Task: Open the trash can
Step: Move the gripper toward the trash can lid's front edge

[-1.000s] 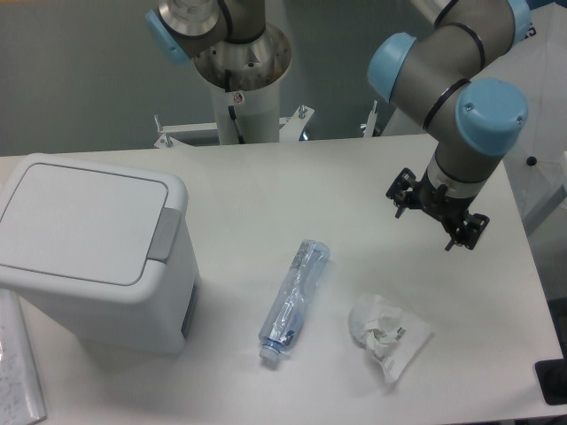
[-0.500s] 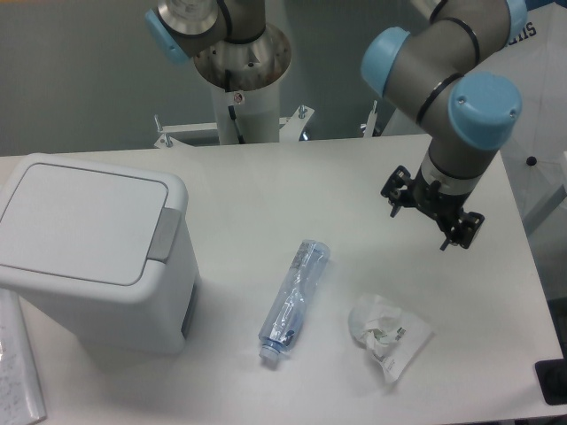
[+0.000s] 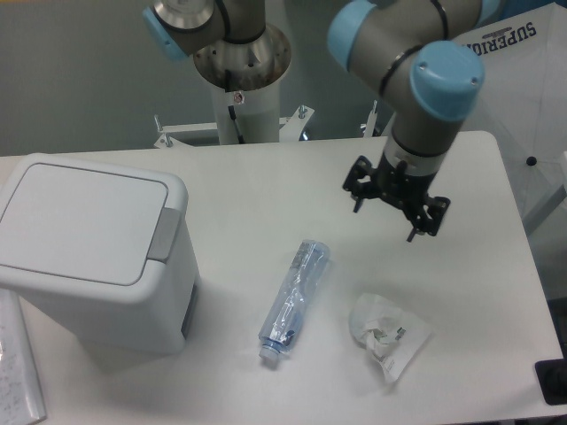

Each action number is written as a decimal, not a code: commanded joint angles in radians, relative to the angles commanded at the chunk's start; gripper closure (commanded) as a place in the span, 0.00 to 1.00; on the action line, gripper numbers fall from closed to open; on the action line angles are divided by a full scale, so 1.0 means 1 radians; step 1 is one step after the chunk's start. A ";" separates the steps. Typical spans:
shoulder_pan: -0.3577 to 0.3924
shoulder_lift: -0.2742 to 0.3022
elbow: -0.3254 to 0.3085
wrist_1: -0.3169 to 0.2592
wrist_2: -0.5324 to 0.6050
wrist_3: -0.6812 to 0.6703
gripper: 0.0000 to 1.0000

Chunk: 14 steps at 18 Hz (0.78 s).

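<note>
The trash can (image 3: 93, 252) is a large white boxy bin at the left of the table, its flat lid down and its grey push latch (image 3: 163, 235) on the lid's right edge. My gripper (image 3: 387, 212) hangs above the table right of centre, far from the bin, pointing down. Its two fingers stand well apart with nothing between them, so it is open.
A clear plastic bottle (image 3: 293, 297) lies on its side in the middle of the table. A crumpled white wrapper (image 3: 384, 333) lies to its right, below the gripper. A second arm's base (image 3: 239, 53) stands behind the table's far edge. Papers (image 3: 18, 372) lie at the front left.
The arm has swung left, carrying the gripper from the right side of the table toward the centre. The fingers stay apart. The bin, bottle and wrapper have not moved.
</note>
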 joint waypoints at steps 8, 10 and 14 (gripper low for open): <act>-0.028 0.087 -0.055 -0.011 -0.308 -0.225 0.00; -0.029 0.101 -0.054 -0.009 -0.417 -0.285 0.00; -0.040 0.120 -0.049 0.000 -0.528 -0.414 0.00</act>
